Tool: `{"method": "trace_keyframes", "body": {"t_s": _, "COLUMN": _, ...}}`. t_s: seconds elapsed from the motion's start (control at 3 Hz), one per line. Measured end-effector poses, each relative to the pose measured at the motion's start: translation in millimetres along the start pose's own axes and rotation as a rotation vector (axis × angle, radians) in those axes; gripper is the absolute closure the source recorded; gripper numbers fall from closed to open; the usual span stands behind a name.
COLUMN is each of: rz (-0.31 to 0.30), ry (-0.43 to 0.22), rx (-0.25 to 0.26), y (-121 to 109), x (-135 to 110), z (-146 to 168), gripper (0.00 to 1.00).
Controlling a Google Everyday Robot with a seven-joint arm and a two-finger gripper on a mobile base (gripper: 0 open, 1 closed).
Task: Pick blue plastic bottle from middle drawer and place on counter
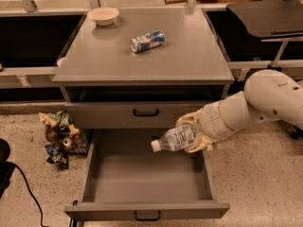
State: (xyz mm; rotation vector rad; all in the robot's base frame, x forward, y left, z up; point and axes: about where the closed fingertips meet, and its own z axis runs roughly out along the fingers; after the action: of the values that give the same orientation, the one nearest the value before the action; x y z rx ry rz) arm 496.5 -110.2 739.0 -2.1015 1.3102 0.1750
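Speckled floor runs under everything, and far off to the left of the gripper (192, 135) a heap of snack bags (59, 136) lies against the cabinet. Up and well left of it, on the counter (189, 56), sits a pale bowl (103, 15); nearer, though well above the fingers, lies a crushed can (147, 40). Just above and left of the gripper is the upper drawer (113, 113), closed, with the counter's lip jutting out over it. Below the gripper, the middle drawer (142, 174) stands pulled out and bare.

The gripper hangs over that drawer's right side, fingers pinched round the blue plastic bottle (173, 139), which lies level with its white cap poking left. The arm (265, 98) trails off to the right.

To my eye the trouble lies overhead: lifted straight up, the cap end could catch the upper drawer's front or the counter lip, and a knock there could twist the bottle loose. The grip looks set toward the base, so the slick, thin bottle might pivot or sag. Setting it down carelessly could also nudge the can and send it rolling
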Motion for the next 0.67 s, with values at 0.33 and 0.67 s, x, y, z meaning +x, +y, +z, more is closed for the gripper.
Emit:
{"method": "trace_keyframes", "body": {"t_s": 0.33, "rz": -0.021, "ry": -0.001, "rx": 0.043, "y": -28, "x": -1, "z": -22, "gripper": 1.0}}
{"method": "trace_keyframes", "body": {"t_s": 0.67, "rz": -0.066, "ry": 0.021, "rx": 0.091, "y": -80, "x": -6, "z": -65, "gripper": 1.0}}
